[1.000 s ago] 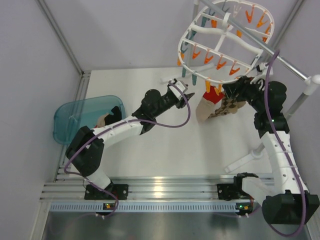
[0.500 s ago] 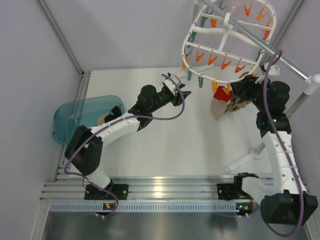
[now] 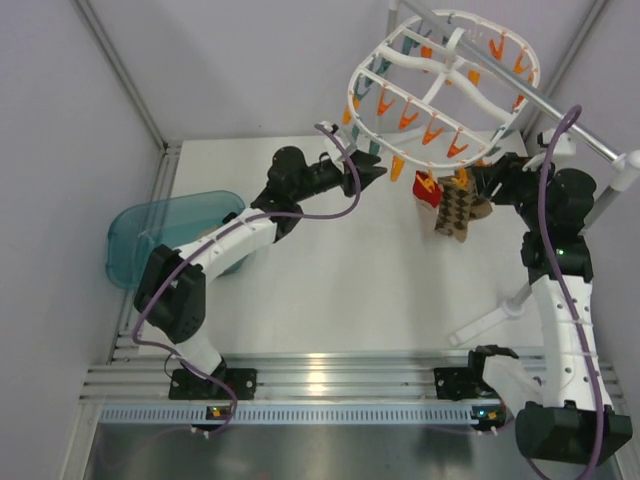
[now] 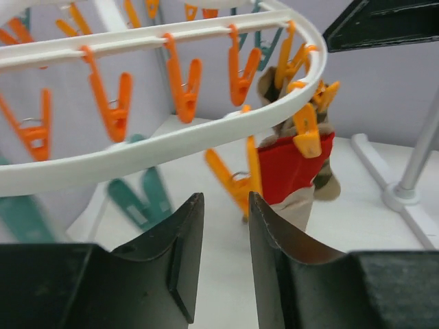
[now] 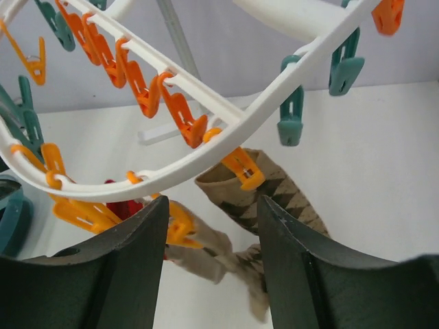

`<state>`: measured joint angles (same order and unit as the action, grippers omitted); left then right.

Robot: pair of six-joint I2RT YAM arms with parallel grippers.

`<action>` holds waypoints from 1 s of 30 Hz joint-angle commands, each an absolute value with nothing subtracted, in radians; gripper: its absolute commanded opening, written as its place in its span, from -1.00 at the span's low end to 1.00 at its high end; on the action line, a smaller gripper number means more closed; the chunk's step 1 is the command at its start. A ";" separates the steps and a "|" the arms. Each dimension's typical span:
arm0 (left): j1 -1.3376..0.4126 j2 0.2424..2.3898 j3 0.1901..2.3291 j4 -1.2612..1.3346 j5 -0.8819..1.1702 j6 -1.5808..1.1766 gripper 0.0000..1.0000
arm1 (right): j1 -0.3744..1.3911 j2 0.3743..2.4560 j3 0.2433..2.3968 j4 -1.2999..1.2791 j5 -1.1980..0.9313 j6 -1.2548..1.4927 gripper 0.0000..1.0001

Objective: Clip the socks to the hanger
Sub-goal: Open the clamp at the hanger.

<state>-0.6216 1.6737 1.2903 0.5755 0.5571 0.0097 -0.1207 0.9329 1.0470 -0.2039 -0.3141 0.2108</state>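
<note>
Red sock (image 4: 291,164) hangs vertical from hanger (image 4: 158,147) rim, just ahead-right of my left jaws, farther from my right jaws; both pairs parted, empty.

Bright even light, soft shadows, glare on aluminium rail (image 3: 320,385), nearest teal peg (image 4: 140,199) blurred

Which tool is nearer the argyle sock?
Right. The right tool sits just beside the argyle sock; the left tool is farther off, beyond the red-topped sock.
</note>
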 commanded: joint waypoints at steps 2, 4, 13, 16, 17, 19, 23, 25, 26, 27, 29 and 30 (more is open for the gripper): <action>-0.638 1.739 1.318 0.689 0.726 -0.112 -0.27 | -0.137 0.876 1.092 -0.166 -0.417 0.212 0.07; -0.640 1.770 1.324 0.719 0.695 -0.147 -0.26 | -0.137 0.868 1.101 -0.175 -0.461 0.213 0.08; -0.641 1.850 1.365 0.879 0.635 -0.250 -0.15 | -0.135 0.838 1.114 -0.181 -0.699 0.282 0.12; -0.644 1.845 1.350 0.905 0.598 -0.256 -0.11 | -0.133 0.842 1.117 -0.193 -0.724 0.270 0.11; -0.646 1.845 1.347 0.907 0.591 -0.249 -0.11 | -0.133 0.844 1.118 -0.193 -0.741 0.267 0.09; -0.650 1.845 1.345 0.900 0.555 -0.223 -0.11 | -0.130 0.850 1.124 -0.193 -0.759 0.255 0.09; -0.655 1.864 1.373 0.890 0.560 -0.206 -0.18 | -0.100 0.859 1.126 -0.201 -0.669 0.172 0.10; -0.661 1.861 1.376 0.888 0.593 -0.169 -0.19 | -0.080 0.873 1.129 -0.192 -0.608 0.118 0.10; -0.672 1.855 1.373 0.881 0.601 -0.152 -0.21 | -0.080 0.879 1.134 -0.186 -0.583 0.103 0.10; -0.679 1.844 1.370 0.868 0.612 -0.115 -0.22 | -0.078 0.893 1.140 -0.183 -0.574 0.091 0.10; -0.699 1.833 1.364 0.858 0.641 -0.088 -0.27 | -0.078 0.903 1.152 -0.181 -0.557 0.077 0.09; -0.709 1.819 1.353 0.853 0.650 -0.046 -0.33 | -0.077 0.911 1.155 -0.176 -0.558 0.071 0.08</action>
<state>-0.6712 1.8618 1.3334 0.8082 0.5934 -0.1425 -0.0887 0.8974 1.0946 -0.2260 -0.6071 0.1337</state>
